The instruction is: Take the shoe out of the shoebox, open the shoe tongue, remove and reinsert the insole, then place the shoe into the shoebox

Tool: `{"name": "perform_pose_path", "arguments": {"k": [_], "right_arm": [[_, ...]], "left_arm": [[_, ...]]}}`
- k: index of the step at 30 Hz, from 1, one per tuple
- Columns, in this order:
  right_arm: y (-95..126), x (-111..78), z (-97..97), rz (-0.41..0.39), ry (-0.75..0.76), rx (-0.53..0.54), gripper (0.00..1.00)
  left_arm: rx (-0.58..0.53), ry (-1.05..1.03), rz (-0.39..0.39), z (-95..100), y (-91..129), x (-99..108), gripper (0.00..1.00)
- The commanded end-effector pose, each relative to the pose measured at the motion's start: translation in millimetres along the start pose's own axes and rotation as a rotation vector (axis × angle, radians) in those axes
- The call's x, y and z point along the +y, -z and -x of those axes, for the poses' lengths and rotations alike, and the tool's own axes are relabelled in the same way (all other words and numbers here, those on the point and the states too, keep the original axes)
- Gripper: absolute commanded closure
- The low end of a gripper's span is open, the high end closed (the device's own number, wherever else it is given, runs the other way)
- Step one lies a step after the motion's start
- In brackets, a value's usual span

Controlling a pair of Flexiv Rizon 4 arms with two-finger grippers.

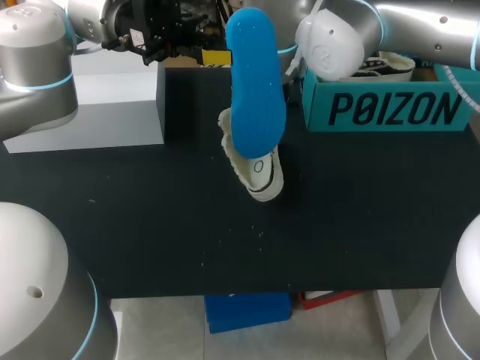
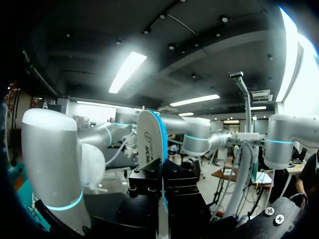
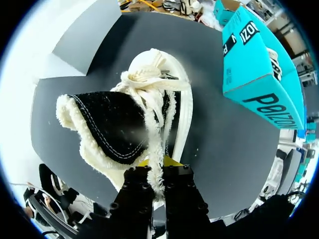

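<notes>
Our left claw [image 2: 163, 168] is clamped on the insole [image 1: 256, 79], both fingers pressed to it from either side, w/ the insole standing on end above the claw. Its blue face shows in the head view, its pale top face in the left wrist view. It hangs in the air over mid-bench, out of the shoe [image 1: 260, 171], which shows just below it in the head view.

The shoe is outside the shoebox [image 1: 390, 109], over the black bench [image 1: 150, 217] btwn the shoebox and a grey box [image 1: 112, 112]. We can't tell whether its sole touches the bench.

Our right claw [image 3: 159, 172] is pinched narrow on the fleecy edge at the shoe's opening, a yellow tip showing just under the fleece. Shoe has a black upper w/ an off-white lining and woolly trim, laces bunched toward the toe.

The shoebox is teal, open at the top, at the bench's far right. A second shoe [image 1: 388, 66] lies in it.
</notes>
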State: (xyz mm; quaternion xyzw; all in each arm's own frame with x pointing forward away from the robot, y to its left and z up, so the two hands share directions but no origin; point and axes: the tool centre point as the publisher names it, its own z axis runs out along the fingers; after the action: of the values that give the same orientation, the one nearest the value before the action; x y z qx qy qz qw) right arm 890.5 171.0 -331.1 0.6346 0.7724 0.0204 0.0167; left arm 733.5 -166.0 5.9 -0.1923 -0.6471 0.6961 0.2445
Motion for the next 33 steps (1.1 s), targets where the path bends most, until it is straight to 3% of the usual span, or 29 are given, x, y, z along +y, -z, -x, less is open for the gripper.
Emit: {"name": "perform_pose_path", "arguments": {"k": [1, 15, 33], "right_arm": [[-7, -5.0, -3.3, 0.023, -0.072, 0.013, 1.0], [-41, -10.9, 0.2, 0.012, -0.063, 0.005, 1.0], [-54, -20.5, 9.9, -0.007, -0.172, -0.005, 1.0]], "left_arm": [[-0.005, -0.001, 0.002, -0.4, -1, 0, 1.0], [-0.005, -0.001, 0.002, -0.4, -1, 0, 1.0], [-0.005, -0.001, 0.002, -0.4, -1, 0, 1.0]]}}
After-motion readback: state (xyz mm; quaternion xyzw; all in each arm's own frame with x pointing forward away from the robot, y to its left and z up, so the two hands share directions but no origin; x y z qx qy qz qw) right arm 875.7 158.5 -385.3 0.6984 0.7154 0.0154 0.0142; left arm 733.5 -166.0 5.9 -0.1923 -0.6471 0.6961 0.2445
